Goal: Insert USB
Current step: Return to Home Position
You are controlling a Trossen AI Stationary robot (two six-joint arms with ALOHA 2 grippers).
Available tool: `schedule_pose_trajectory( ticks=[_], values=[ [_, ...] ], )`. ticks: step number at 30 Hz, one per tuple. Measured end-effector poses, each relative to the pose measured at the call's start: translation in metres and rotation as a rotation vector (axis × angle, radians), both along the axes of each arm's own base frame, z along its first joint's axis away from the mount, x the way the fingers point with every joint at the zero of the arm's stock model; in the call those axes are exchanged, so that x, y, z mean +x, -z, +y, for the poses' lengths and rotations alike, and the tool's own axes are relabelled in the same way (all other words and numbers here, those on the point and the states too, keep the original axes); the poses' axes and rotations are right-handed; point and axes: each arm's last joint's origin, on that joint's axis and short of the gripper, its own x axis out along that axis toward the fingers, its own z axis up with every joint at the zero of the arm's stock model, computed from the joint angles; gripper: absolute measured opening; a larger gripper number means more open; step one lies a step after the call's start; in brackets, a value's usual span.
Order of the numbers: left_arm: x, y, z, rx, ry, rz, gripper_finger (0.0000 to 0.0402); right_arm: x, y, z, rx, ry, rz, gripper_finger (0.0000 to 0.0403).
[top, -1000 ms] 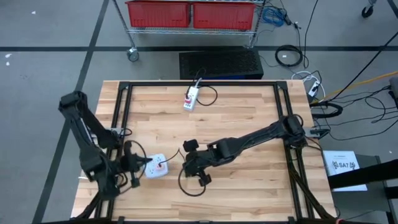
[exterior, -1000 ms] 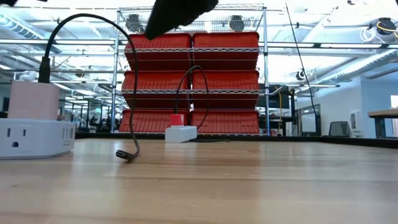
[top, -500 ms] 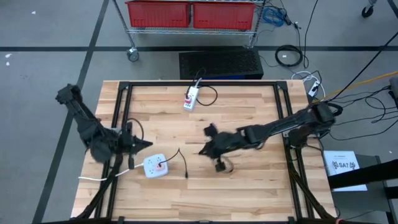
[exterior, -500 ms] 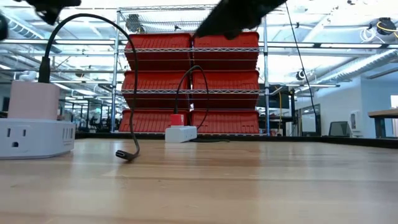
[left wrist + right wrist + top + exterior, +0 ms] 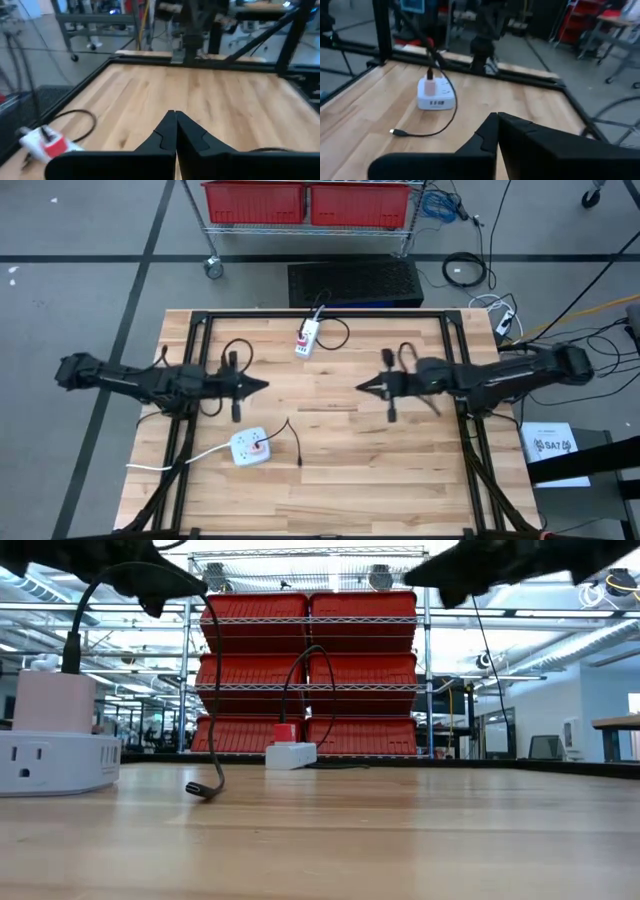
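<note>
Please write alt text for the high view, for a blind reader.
Two dark arms reach over a wooden table from opposite sides, left gripper and right gripper pointing at each other, both empty. Near the left arm sits a white outlet extension holding a pink adapter with a black cable.
</note>
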Motion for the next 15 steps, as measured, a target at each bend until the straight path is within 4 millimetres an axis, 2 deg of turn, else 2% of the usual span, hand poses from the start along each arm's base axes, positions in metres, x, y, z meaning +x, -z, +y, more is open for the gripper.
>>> schedule_pose_trajectory(
  ticks=[4, 7, 11, 15],
  values=[
    [-0.01, -0.002, 0.0, 0.03, 0.01, 0.004, 0.0002, -0.033, 0.008, -0.007, 0.029, 0.037, -0.054, 0.0],
    [-0.02, 0.004, -0.001, 0.011, -0.018, 0.023, 0.0002, -0.055, 0.021, -0.009, 0.058, 0.057, -0.088, 0.0],
    [-0.029, 0.027, -0.002, -0.013, -0.014, 0.001, 0.0002, -0.082, 0.046, -0.009, 0.11, 0.07, -0.132, 0.0],
    [-0.027, 0.054, 0.004, -0.004, -0.046, -0.08, 0.0002, -0.102, 0.064, -0.01, 0.133, 0.099, -0.218, 0.0]
  ],
)
